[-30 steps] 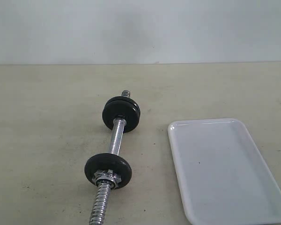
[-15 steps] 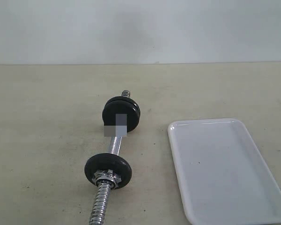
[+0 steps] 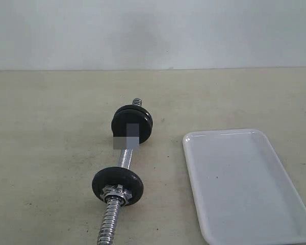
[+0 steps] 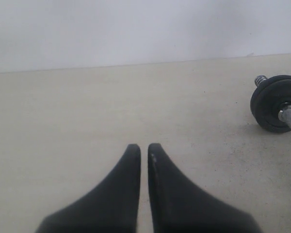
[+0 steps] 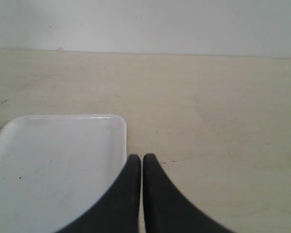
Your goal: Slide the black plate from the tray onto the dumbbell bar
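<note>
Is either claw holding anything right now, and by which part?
Nothing is held. The left claw and the right claw are both shut with nothing between their tips.

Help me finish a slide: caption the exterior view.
Dumbbell bar with black plates at both ends lies on the table, left of a white tray showing no plate.

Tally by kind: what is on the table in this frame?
Bar: 1
Black disc sets on the bar: 2, near and far
Nut: 1
Tray: 1
Total: 5
</note>
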